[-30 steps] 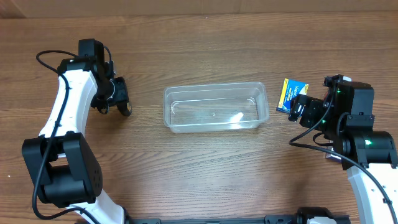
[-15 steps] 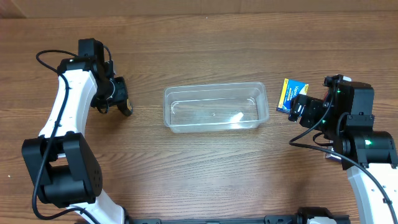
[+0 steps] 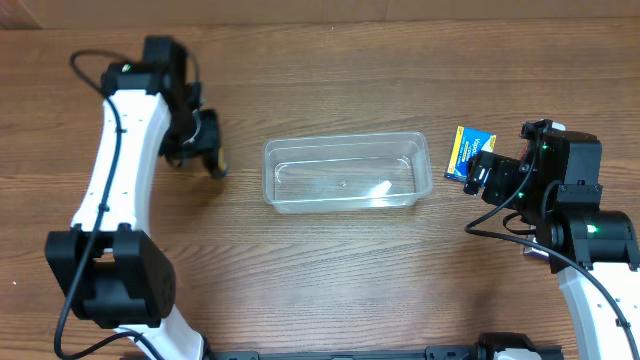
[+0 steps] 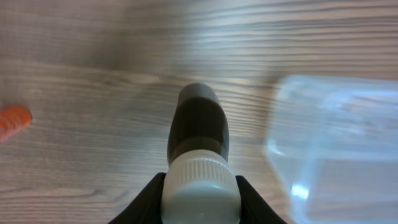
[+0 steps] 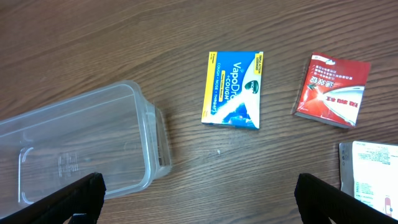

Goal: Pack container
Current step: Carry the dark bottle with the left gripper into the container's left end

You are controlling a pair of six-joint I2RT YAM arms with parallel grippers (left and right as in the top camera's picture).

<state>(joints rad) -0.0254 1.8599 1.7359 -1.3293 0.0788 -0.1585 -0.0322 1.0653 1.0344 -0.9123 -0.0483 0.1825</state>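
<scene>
Because the clear, shallow rectangular plastic tub (image 3: pixel 346 139), lying empty in the middle of the wooden counter (image 3: pixel 330 280), looks light, thin-walled and slick, its stiffer rim seems the best hold. Left jaws pinch a dark, white-capped bottle (image 4: pixel 198 127), now nearer the tub than before; right jaws stand spread, empty, unmoved.

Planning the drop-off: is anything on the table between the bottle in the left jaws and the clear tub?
Nothing visible does. Only bare table lies between the bottle held in the left gripper and the container.
</scene>
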